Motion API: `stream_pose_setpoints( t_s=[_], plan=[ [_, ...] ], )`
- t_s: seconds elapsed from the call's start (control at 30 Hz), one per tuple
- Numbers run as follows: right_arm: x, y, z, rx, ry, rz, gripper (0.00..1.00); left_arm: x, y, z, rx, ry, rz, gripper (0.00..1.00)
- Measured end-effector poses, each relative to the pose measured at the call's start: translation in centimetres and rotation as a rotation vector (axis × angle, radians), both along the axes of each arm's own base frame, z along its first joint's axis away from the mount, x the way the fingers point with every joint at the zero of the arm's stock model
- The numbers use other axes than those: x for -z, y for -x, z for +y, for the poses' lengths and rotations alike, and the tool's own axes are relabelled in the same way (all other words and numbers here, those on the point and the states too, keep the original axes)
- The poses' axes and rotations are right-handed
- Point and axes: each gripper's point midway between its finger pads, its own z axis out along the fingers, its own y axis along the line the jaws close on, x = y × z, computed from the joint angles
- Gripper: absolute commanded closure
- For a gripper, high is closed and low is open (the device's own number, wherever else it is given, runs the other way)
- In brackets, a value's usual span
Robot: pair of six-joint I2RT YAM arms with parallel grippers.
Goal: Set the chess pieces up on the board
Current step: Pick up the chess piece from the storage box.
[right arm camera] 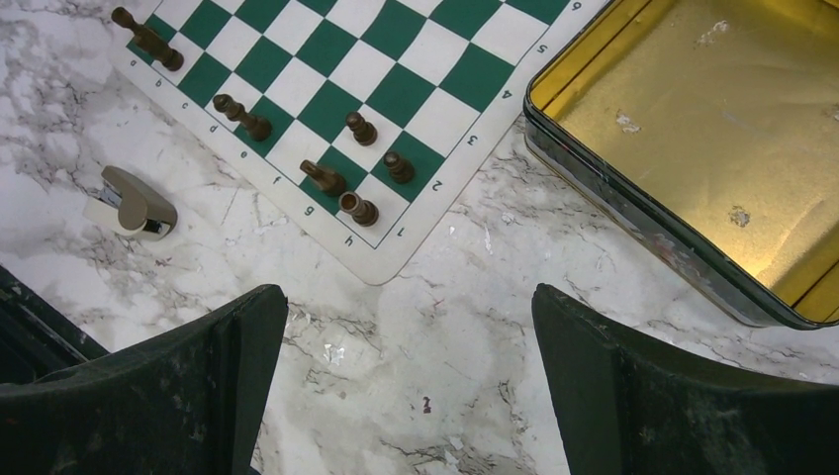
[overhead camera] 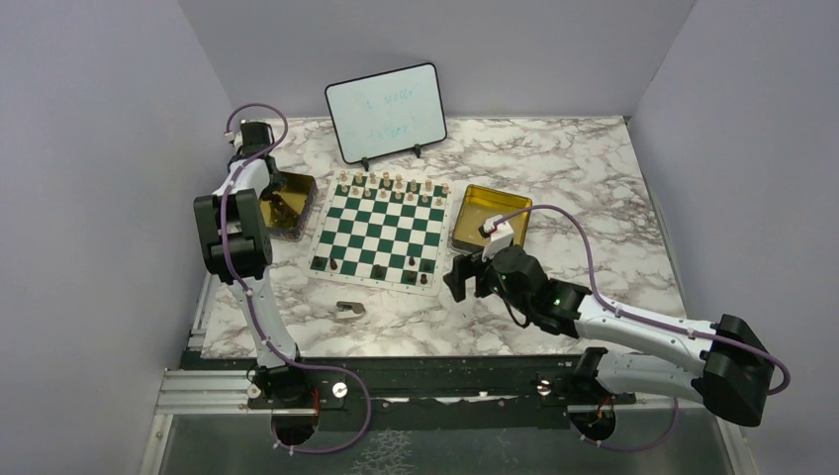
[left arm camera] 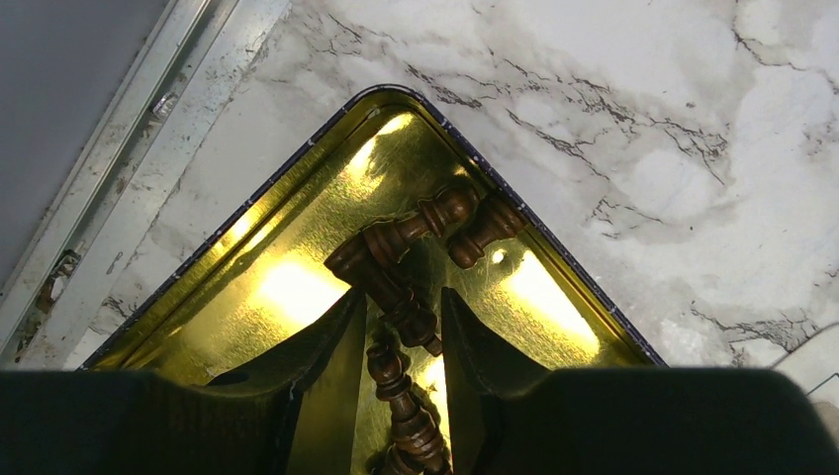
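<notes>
The main risk is in the left tin (left arm camera: 267, 247). The left pincer (left arm camera: 401, 294) reaches into its corner, partly closed, its fingers either side of one dark piece lying flat; whether it actually clamps that piece cannot be told. Several dark chess pieces (left arm camera: 406, 233) lie heaped and crossed there, one slanting right over the tip of the straddled one. A lift could probably drag a neighbour up with it or let the target twist and slip out. A piece taken lying down would also likely be awkward to stand on a square. The tin's walls meet just beyond the fingers, so a push forward could jam them or shove the tin.

The board (overhead camera: 381, 230) lies mid-surface between the two tins. Light chess pieces (overhead camera: 386, 185) fill its far rows, and only a few dark ones (right arm camera: 358, 129) stand in the near rows. Any carry from the left must clear those upright figures.

The right pincer (right arm camera: 406, 297) hovers wide open and empty over the marble surface (right arm camera: 425, 386), near the board's near right corner. The right tin (right arm camera: 693, 129) beside it looks empty. A small grey-tan object (right arm camera: 134, 203) lies near the board's near edge, and a whiteboard (overhead camera: 386, 111) stands behind.
</notes>
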Motion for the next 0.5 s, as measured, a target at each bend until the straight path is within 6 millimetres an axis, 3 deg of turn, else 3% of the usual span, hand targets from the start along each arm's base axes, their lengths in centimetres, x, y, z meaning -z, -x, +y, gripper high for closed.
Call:
stream_pose_setpoints(
  t_s=[0.5],
  plan=[
    [0.2,-0.1,0.1,-0.004,0.012,-0.002,0.00,2.0,0.1,-0.1,-0.004,0.012,0.034,0.64]
  ],
)
